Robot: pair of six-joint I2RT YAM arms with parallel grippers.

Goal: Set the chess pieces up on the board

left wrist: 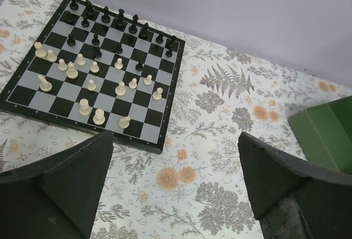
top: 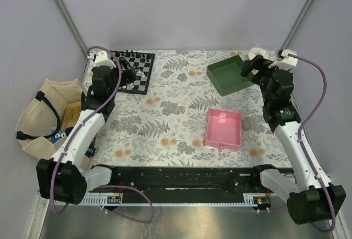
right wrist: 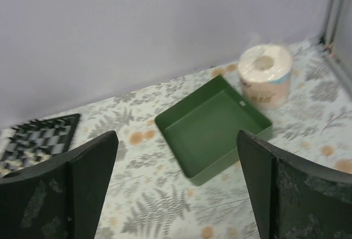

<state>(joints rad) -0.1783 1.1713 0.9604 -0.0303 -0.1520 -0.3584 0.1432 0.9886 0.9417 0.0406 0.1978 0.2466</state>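
The chessboard (left wrist: pixel 144 135) lies at the table's far left; it also shows in the top view (top: pixel 144 86) and the right wrist view (right wrist: pixel 65 124). Several black pieces (left wrist: pixel 120 20) stand along its far rows. Several cream-white pieces (left wrist: pixel 99 117) stand scattered over its near half. My left gripper (left wrist: pixel 176 186) is open and empty, held above the floral cloth just right of the board's near corner. My right gripper (right wrist: pixel 177 186) is open and empty, held above the cloth in front of the green tray (right wrist: pixel 217 128).
A green tray (top: pixel 231 75) sits at the far right with a paper roll (right wrist: pixel 265 75) behind it. A pink tray (top: pixel 223 129) sits right of centre. A cloth bag (top: pixel 47 115) with items lies off the table's left edge.
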